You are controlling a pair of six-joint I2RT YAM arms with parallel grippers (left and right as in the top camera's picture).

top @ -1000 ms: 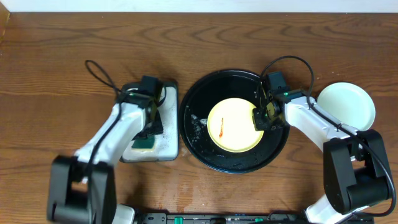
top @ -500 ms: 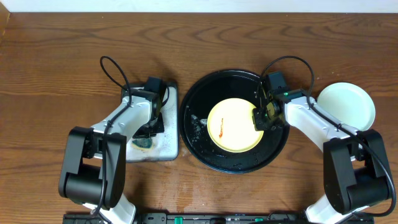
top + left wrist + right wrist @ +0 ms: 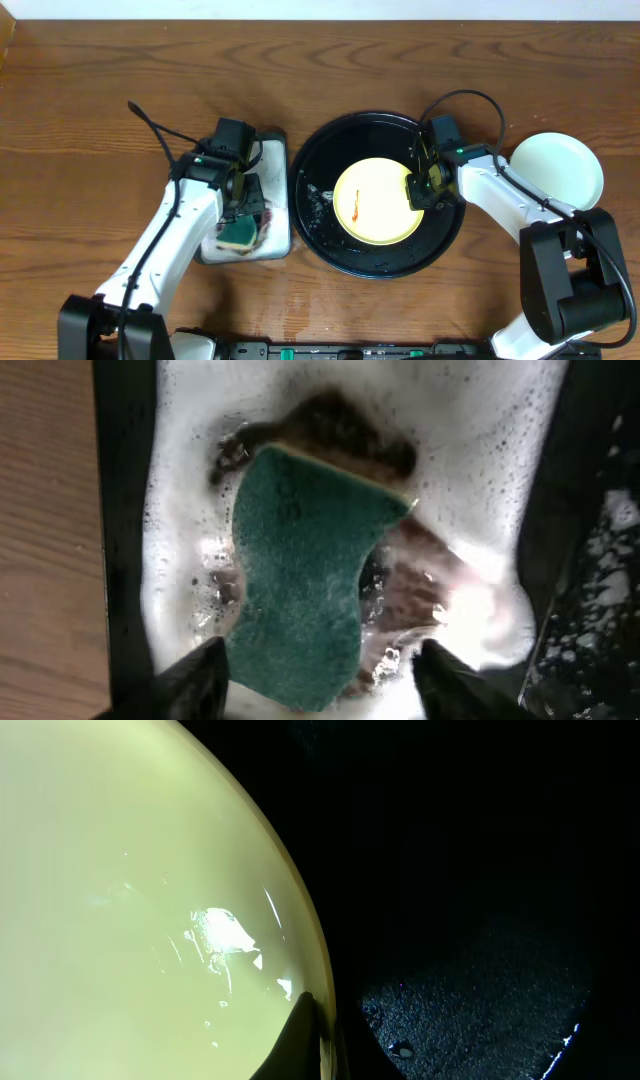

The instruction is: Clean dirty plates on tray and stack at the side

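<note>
We see the left gripper (image 3: 322, 655) spread wide astride the green sponge (image 3: 300, 580) in the soapy small tray (image 3: 125, 510). The yellow plate (image 3: 375, 200) lies in the black tray (image 3: 330, 140), its right rim apparently pinched by the closed right gripper (image 3: 420, 190). A mint plate (image 3: 558, 170) sits far right.

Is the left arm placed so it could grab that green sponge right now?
Probably yes. The left gripper hangs open above the sponge, a finger to each side, and nothing covers it in the soapy tray.

Left arm (image 3: 175, 225), right arm (image 3: 503, 195), white shells over black joints, black camera block (image 3: 232, 135) at each wrist, thin black cable (image 3: 150, 120) looping off each, left gripper (image 3: 322, 680) with matte black fingers (image 3: 200, 675)
</note>
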